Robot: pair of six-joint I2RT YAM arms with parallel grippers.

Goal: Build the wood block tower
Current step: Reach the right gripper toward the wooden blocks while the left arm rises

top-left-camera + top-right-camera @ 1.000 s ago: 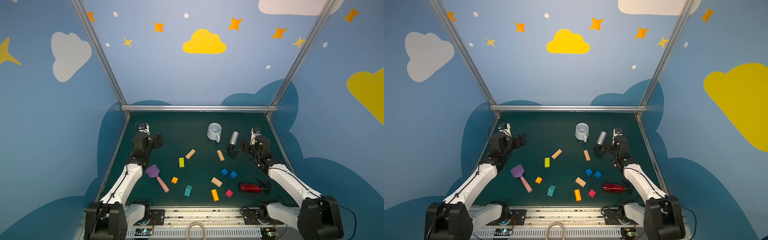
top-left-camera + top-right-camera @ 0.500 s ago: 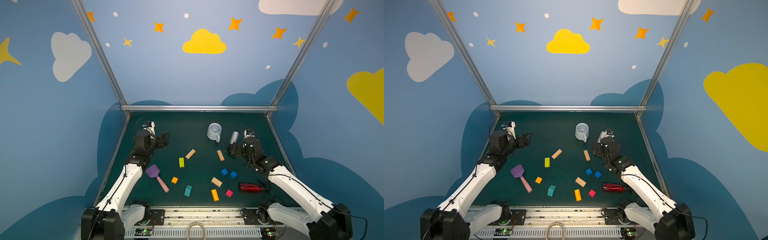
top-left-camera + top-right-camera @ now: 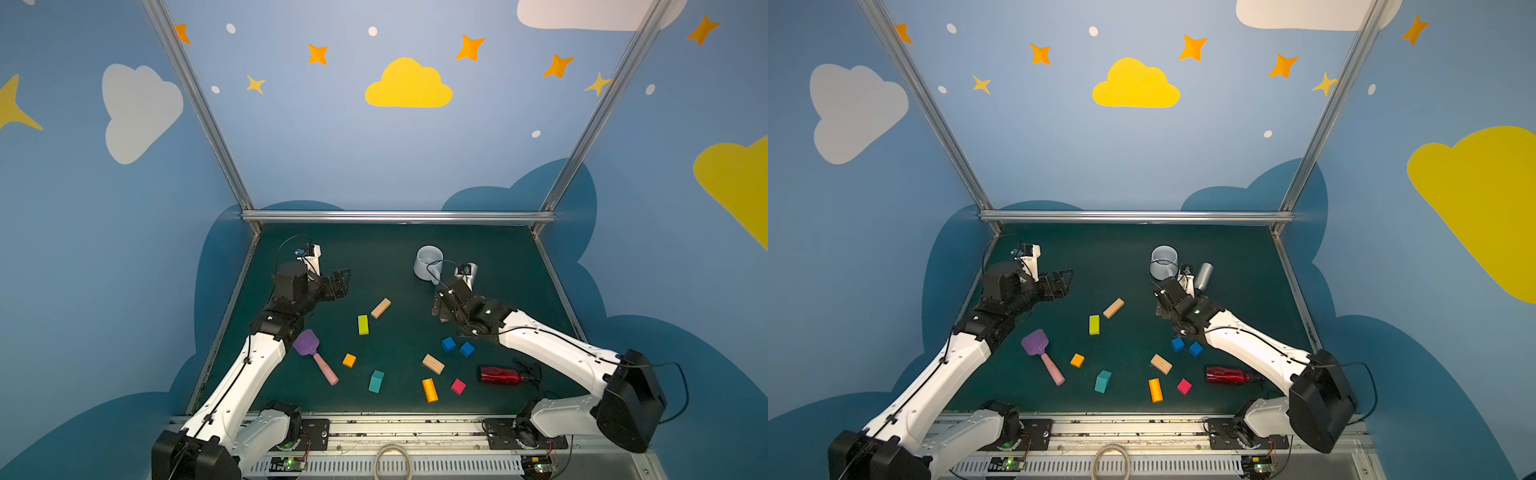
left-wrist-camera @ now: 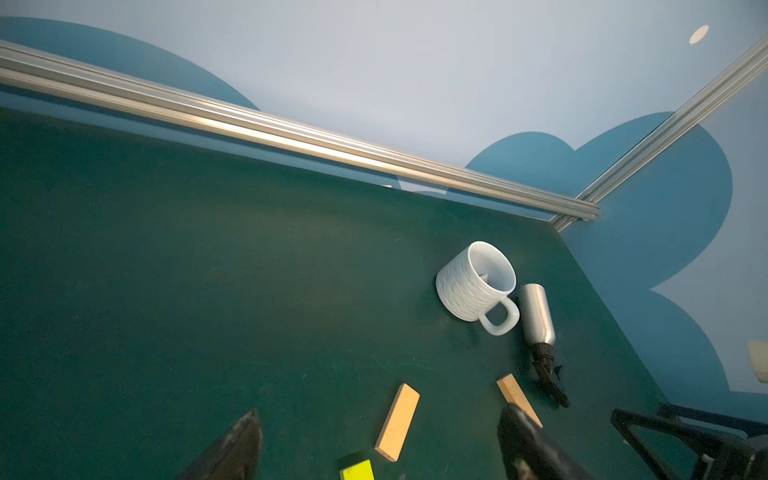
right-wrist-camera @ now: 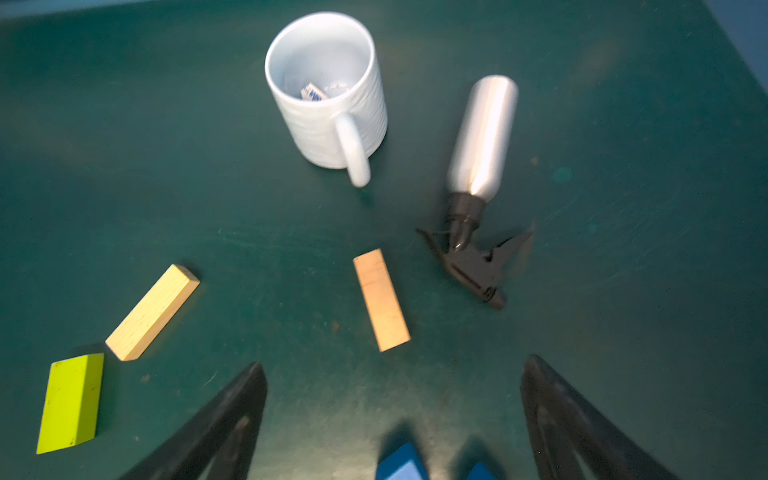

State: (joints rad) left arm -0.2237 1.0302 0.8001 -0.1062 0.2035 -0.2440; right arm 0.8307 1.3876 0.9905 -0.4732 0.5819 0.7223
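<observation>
nothing stacked yet: wood blocks [image 3: 433, 364] lie scattered flat across the green mat [image 3: 374, 257], all apart. right gripper [image 5: 392, 361] spread wide, empty, just short of a tan bar [image 5: 381, 300]. left gripper [image 3: 340, 281] spread too, empty, off to the left. blocks look light, rigid, smooth, maybe slippy; pinch the bar across its narrow width, mid-length.

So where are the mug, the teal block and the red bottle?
mug [image 5: 316, 133]: right wrist view, outer wall.
teal block [image 3: 376, 381]: in a top view, its middle.
red bottle [image 3: 500, 374]: in a top view, its body.
</observation>
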